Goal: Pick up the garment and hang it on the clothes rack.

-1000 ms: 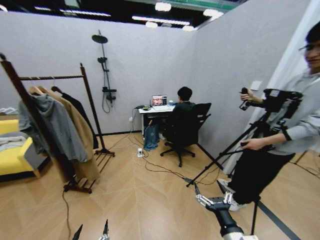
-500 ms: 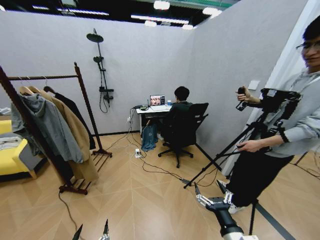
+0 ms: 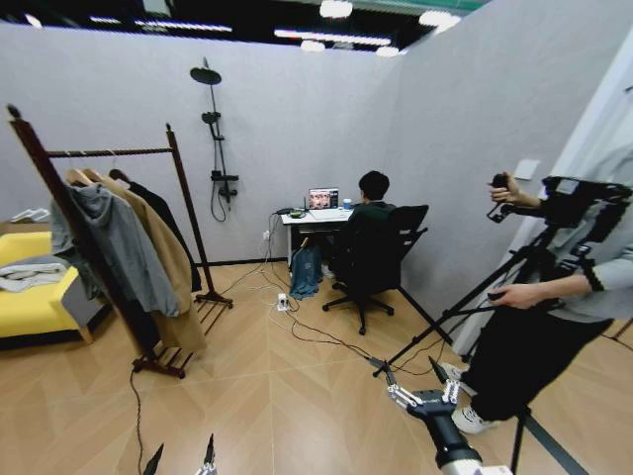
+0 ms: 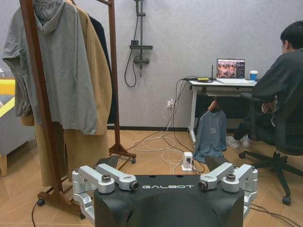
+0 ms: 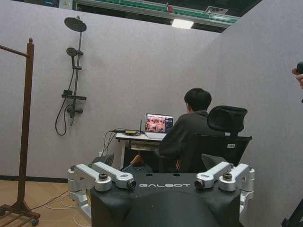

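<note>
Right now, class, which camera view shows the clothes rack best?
The head view: the clothes rack appears whole there, both posts, top bar and slatted base, coats hanging on it. The left wrist view shows it closer, but its top is cut off. The right wrist view catches one post and foot at the frame's edge.

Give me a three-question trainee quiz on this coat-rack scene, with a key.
1. True or false: the long black jacket already hangs on the tall reddish-brown wooden clothes rack.
2. Which garment hangs at the rack's end nearest the robot? A) grey hooded jacket B) long tan coat C) black jacket
3. Complete: the left gripper and the right gripper are both ____.
Key: 1 true; 2 A; 3 open.
</note>
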